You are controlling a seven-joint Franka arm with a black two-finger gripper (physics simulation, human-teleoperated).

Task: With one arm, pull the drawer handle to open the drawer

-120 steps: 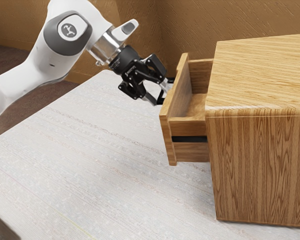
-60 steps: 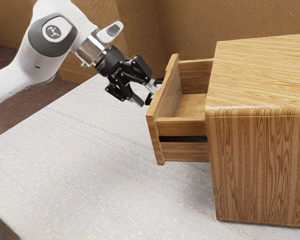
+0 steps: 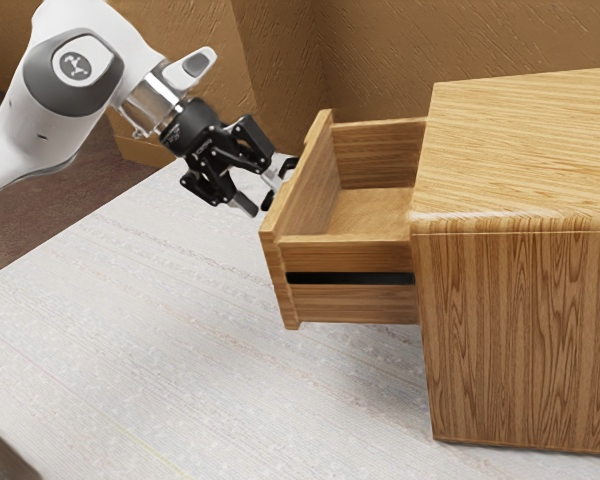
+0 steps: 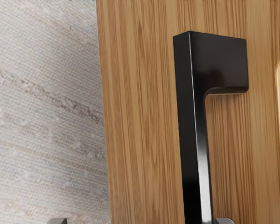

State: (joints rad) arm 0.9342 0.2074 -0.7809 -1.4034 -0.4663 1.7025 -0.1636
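From where I stand, the arm (image 3: 60, 90) reaches across the table (image 3: 180, 350), and its gripper (image 3: 268, 187) sits right at the front panel of the drawer (image 3: 302, 205). The fingers are spread, not clamped. In the wrist view, one fingertip (image 4: 223, 220) lies just beside the black handle (image 4: 196, 140), and the other fingertip (image 4: 58, 220) stands well off to the far side, over the table rather than the wood. The handle bar runs between the two fingers, close to one and apart from the other. It looks hooked rather than pinched, though I cannot tell whether the near finger actually presses on it.

Beyond the fingertips, the drawer stands a good way out of the cabinet (image 3: 520, 250). Its empty wooden floor shows, and its back part is under the cabinet top.

I judge this to be the pulling step, with most of the travel covered. If more opening is wanted, the next move calls for a straight draw away from the cabinet, along the drawer's own line. The handle should stay seated behind the near finger. Any sideways drift or twist of the hand could let the bar slip out of the open fingers or bind the drawer in its slot.
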